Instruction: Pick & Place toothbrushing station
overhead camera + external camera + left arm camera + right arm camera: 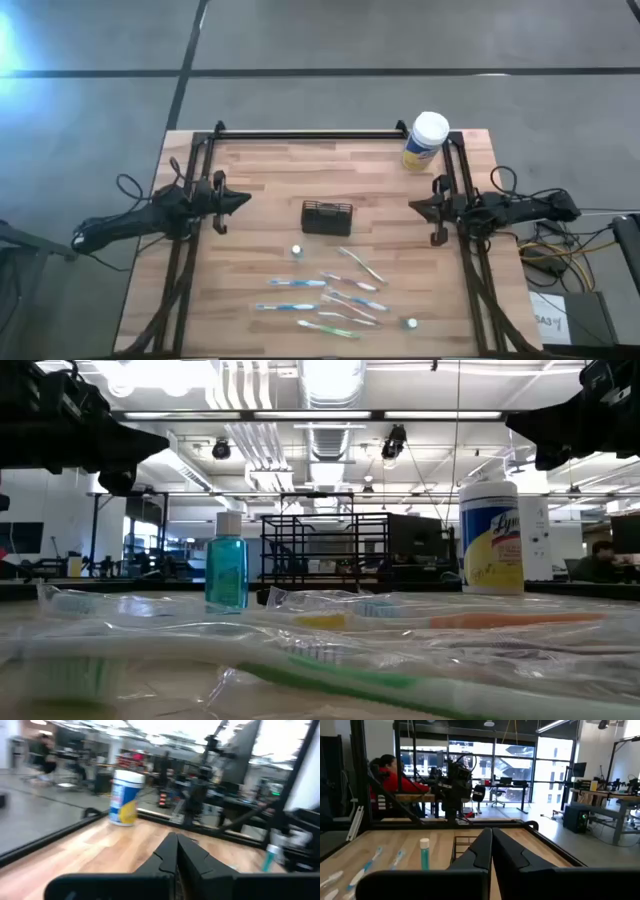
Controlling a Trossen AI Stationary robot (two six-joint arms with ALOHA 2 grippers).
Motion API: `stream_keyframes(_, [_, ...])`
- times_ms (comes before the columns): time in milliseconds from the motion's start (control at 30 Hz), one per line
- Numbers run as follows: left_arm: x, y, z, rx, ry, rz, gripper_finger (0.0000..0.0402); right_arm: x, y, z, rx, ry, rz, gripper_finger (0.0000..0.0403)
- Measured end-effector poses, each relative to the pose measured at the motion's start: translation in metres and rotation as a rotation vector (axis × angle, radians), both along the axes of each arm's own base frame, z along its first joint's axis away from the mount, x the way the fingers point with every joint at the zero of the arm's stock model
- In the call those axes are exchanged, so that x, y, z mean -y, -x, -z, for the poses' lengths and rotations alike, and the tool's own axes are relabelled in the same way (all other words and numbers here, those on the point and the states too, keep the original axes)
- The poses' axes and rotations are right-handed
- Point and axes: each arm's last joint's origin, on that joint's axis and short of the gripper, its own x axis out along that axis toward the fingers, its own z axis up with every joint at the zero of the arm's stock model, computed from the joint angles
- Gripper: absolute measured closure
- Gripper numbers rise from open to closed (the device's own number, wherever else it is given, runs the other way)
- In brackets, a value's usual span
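Left arm was parked at about 9 o'clock on the table (250, 170), its gripper (243, 201) pointing in toward the middle with the fingers pressed together, holding nothing. You could see that closed wedge in the left wrist view too (176, 851).

Moving right, the black mesh box (327, 216) sat pretty much dead center, standing alone and not touching anything. Just off its 7 o'clock corner was one little white-topped bottle (296, 251), which from table level turned out to be full of blue-green liquid (226, 568). A second one (411, 323) sat way down at 5 o'clock, near the front edge.

Toothbrushes (331, 296): I counted about seven, all loose in a scatter between the box and the front edge, around 6 o'clock. Two blue ones (296, 283) lay flat on the left of the bunch, the rest were pinkish and greenish and angled every which way, so the count's a bit fuzzy. None were in the box. They looked wrapped in clear plastic from the low camera.

One yellow canister (426, 141) with a white lid stood at 1 o'clock by the back rail.

Right arm sat at 3 o'clock, gripper (419, 207) aimed at the box, fingers together as well (491, 845), empty.
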Motion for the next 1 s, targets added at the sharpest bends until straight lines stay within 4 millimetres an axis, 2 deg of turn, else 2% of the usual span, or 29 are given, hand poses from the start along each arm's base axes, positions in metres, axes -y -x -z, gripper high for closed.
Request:
stream_keyframes(300, [0.000,0.000,0.000,-0.002,-0.020,0.001,0.0394,0.000,0.000,-0.001,0.017,-0.080,-0.012,0.0394])
stream_keyframes(400, [0.000,0.000,0.000,-0.003,-0.024,0.001,0.0394,0.000,-0.001,-0.004,0.049,-0.107,-0.017,0.0394])
stream_keyframes(500, [0.000,0.000,0.000,-0.005,-0.034,0.000,0.0394,-0.001,-0.004,-0.013,0.009,-0.124,-0.019,0.0394])
stream_keyframes(633, [0.000,0.000,0.001,-0.011,-0.032,0.000,0.0394,-0.003,-0.015,-0.041,-0.066,-0.164,-0.019,0.0394])
stream_keyframes(733, [0.000,0.000,0.001,-0.012,-0.032,0.000,0.0394,-0.006,-0.034,-0.068,-0.184,-0.163,-0.005,0.0394])
stream_keyframes(933, [0.000,0.000,0.003,-0.037,-0.019,0.001,0.0394,-0.016,-0.074,-0.119,-0.646,-0.210,0.048,0.0394])
stream_keyframes(1000, [0.000,0.000,0.005,-0.054,-0.006,0.002,0.0394,-0.023,-0.085,-0.134,-0.753,-0.221,0.054,0.0394])
